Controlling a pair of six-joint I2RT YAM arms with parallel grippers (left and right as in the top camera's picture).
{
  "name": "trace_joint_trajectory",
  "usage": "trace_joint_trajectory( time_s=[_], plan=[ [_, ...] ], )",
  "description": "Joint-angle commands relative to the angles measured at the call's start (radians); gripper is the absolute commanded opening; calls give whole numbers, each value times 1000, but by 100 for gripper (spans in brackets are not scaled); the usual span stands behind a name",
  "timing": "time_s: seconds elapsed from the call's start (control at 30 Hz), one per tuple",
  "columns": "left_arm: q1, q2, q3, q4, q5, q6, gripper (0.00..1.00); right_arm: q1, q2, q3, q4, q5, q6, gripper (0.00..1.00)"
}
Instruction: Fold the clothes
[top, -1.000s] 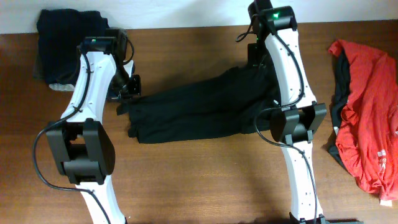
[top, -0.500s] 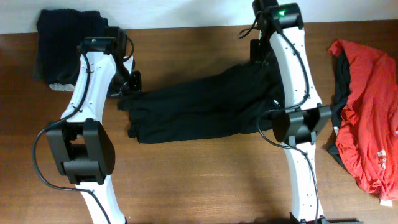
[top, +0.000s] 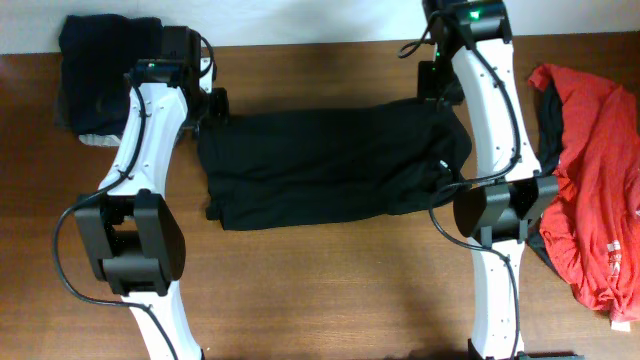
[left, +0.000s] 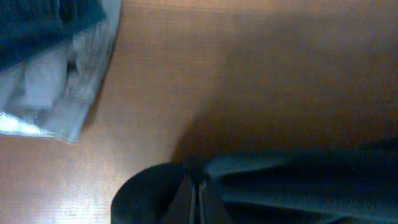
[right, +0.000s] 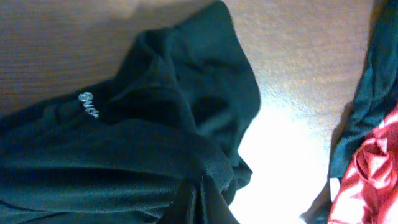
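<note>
Black garment (top: 330, 165) hangs with its far edge held up over the middle of the table (top: 330, 290), small white lettering (right: 87, 104) near its right edge. We see the left gripper (left: 199, 186) and right gripper (right: 198, 202) each pinching a far corner. The close views are dark and blurred, and overhead both grips are hidden. It's wider and squarer than a second ago.

I have the garment (top: 330, 165) held up over the middle of the table (top: 330, 290), between both arms, my left gripper (left: 198, 183) at its far left corner, my right gripper (right: 200, 190) at its far right. A folded stack (top: 100, 60) lies far left, and a loose heap (top: 590, 190) lies along the right edge
</note>
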Motion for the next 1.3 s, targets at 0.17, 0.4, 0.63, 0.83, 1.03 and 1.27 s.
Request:
trace_joint_trajectory(
  time_s=[0.17, 0.4, 0.63, 0.83, 1.03, 1.27],
  plan=[
    [7, 62, -6, 113, -13, 39, 1, -61, -34, -12, -6, -2, 24, 4],
    [7, 63, -6, 71, -14, 42, 1, -61, -34, -120, -6, -63, 24, 4],
    [7, 63, -6, -70, -14, 41, 2, -62, -34, -220, -6, -61, 43, 4],
    [7, 63, -6, -181, -14, 42, 11, -62, -34, -228, -6, -31, 42, 18],
    [7, 63, -6, -225, -14, 42, 38, -62, -34, -228, -6, -32, 42, 64],
    [-8, 61, 37, -234, -12, 42, 31, -61, -34, -227, 13, -81, 41, 53]
  ],
)
